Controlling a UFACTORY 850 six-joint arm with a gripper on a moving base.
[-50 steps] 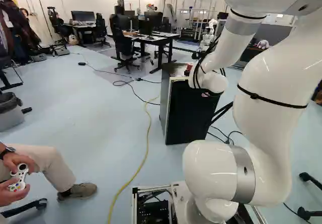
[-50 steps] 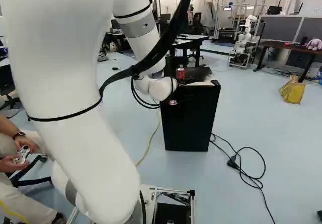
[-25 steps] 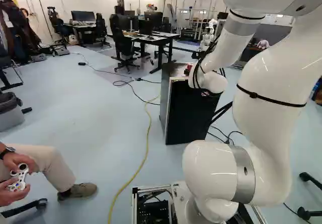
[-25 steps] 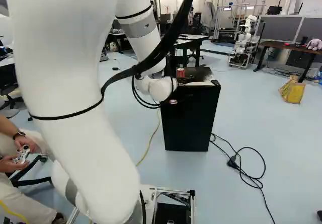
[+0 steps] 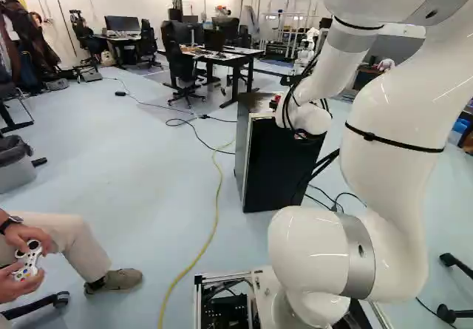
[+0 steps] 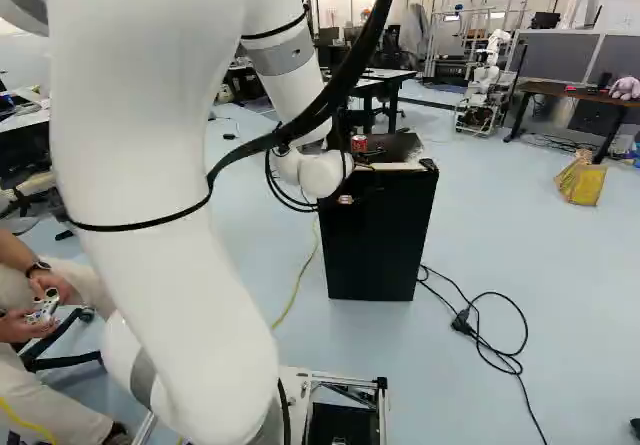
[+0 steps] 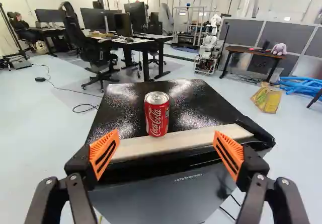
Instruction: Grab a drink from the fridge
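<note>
My claw (image 6: 372, 153) is released: fingers spread wide, orange pads (image 7: 104, 153) facing each other, nothing gripped. Red can (image 7: 157, 114) is upright on the fridge (image 6: 375, 245), ahead of the claw and between the lines of its two fingers, apart from both. It stands at the pale strip (image 7: 201, 139) along the top's near edge; can't tell if they touch. Black cable (image 6: 490, 345) lies on the floor beside the fridge.
</note>
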